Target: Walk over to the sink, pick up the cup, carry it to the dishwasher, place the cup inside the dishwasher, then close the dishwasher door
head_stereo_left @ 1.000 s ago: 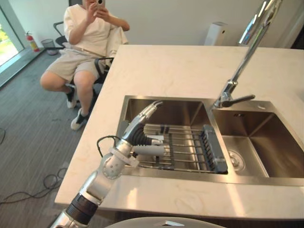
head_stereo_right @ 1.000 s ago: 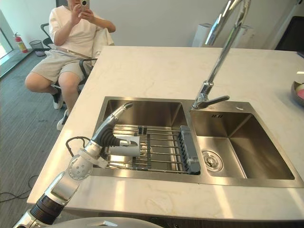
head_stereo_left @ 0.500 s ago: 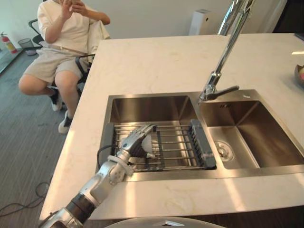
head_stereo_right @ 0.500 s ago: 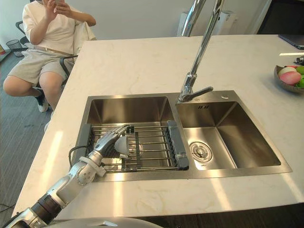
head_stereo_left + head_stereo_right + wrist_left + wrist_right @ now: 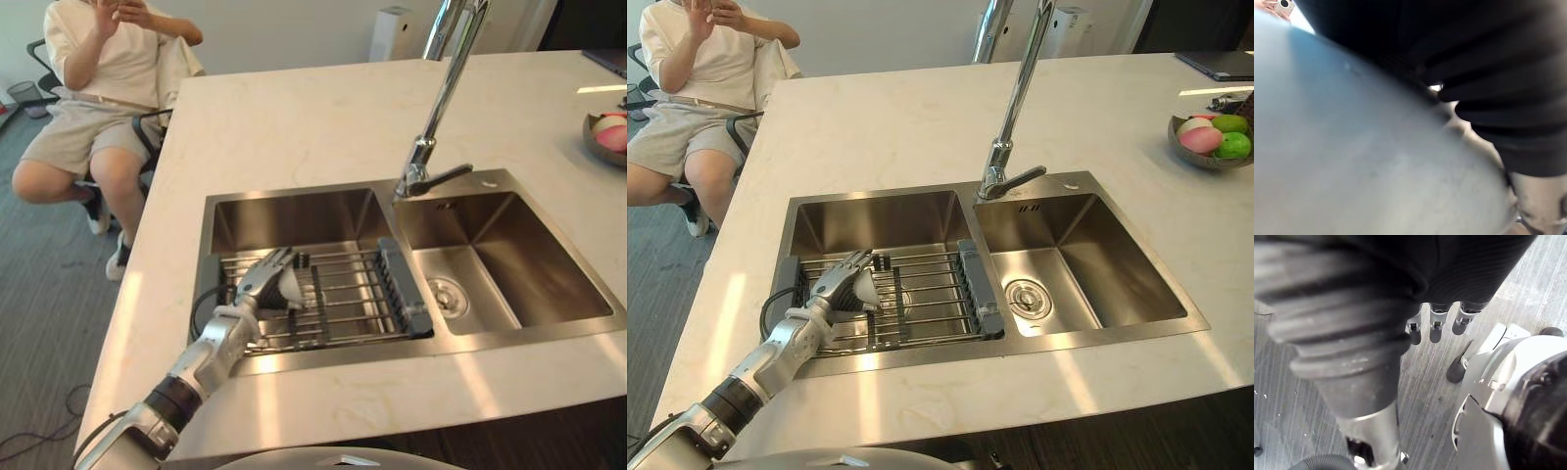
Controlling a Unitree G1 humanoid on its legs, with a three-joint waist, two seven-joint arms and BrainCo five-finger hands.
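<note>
Pale marbled bench [image 5: 323, 117] spreads wide around a steel double sink [image 5: 1087, 211]. A person [image 5: 98, 69] sits well beyond the fingers to their left, and a tall tap [image 5: 1004, 147] rises beyond them to their right. Directly under the fingers, a wire rack [image 5: 931, 299] spans the sink's left basin.

The cup [image 5: 293, 287], pale grey and smooth-walled, lies on its side on that rack, beneath the fingers and close against the palm. It looks stiff and fairly light. I cannot tell whether it is ceramic or plastic, so it is best treated as something that would chip if knocked on the steel. The glossy wall is likely slippery, more so if wet from the sink. The surest hold is probably around the middle of the body, fingers on one side and thumb opposite, rather than a pinch at the rim.

The left arm comes in low over the sink's front edge. The left hand [image 5: 263, 281] is turned nearly level with its fingers by the cup. Whether it has any hold on the cup, and how firm, cannot be judged. The right hand [image 5: 1434, 328] hangs above the floor [image 5: 1528, 289], fingers loose and empty.
</note>
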